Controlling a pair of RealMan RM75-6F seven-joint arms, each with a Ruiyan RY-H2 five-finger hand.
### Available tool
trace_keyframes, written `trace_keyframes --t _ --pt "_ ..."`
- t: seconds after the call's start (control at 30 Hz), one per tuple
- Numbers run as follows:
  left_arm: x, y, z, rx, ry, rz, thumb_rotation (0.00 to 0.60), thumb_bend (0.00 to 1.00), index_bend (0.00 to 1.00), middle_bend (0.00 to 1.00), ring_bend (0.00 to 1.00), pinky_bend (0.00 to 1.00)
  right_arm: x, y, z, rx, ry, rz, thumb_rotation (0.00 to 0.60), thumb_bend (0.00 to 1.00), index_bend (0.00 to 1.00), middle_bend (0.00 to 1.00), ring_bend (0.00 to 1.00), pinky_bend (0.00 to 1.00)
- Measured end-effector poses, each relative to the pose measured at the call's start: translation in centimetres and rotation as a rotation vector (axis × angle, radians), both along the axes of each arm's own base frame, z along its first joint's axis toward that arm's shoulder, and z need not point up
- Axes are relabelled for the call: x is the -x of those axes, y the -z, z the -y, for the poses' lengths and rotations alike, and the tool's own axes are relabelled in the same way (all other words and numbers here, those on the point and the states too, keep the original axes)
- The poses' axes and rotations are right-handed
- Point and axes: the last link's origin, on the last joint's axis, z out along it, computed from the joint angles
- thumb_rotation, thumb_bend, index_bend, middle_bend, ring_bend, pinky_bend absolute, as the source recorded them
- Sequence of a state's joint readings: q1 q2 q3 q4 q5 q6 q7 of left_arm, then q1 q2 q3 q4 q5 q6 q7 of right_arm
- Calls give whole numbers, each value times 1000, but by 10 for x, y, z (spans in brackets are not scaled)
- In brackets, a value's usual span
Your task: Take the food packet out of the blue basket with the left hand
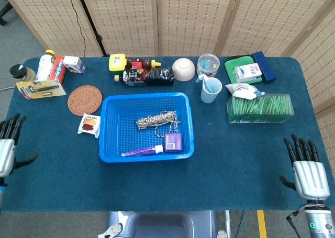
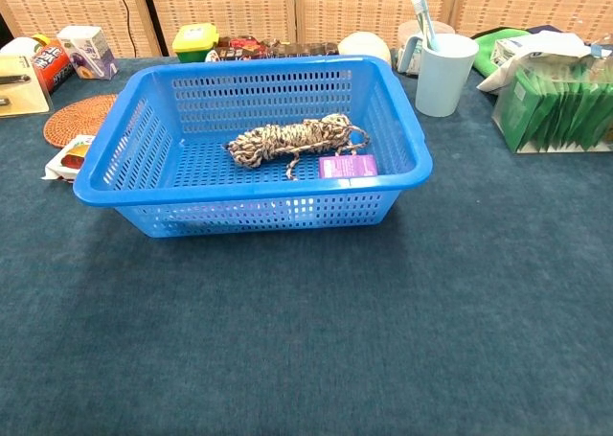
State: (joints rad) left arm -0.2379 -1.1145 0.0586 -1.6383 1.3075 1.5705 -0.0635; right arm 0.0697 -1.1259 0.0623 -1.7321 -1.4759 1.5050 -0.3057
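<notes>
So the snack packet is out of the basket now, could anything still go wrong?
Maybe two small things. The food packet lies right beside the blue basket and just below the round coaster, so a nudge to the basket could push it. The left hand, open at the table's edge, would cross near the packet and coaster if it reached in again.
</notes>
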Motion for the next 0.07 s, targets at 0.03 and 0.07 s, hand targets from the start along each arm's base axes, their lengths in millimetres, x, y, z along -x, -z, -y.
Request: trace_keyframes --t 0.03,0.07 --pt "4 -1 10 -7 -2 6 600 158 0 0 0 0 -1 0 0 2 -4 0 600 0 0 0 0 0" --pt "6 -2 15 -9 -1 6 600 158 0 0 0 0 -1 0 0 4 -8 0 600 0 0 0 0 0"
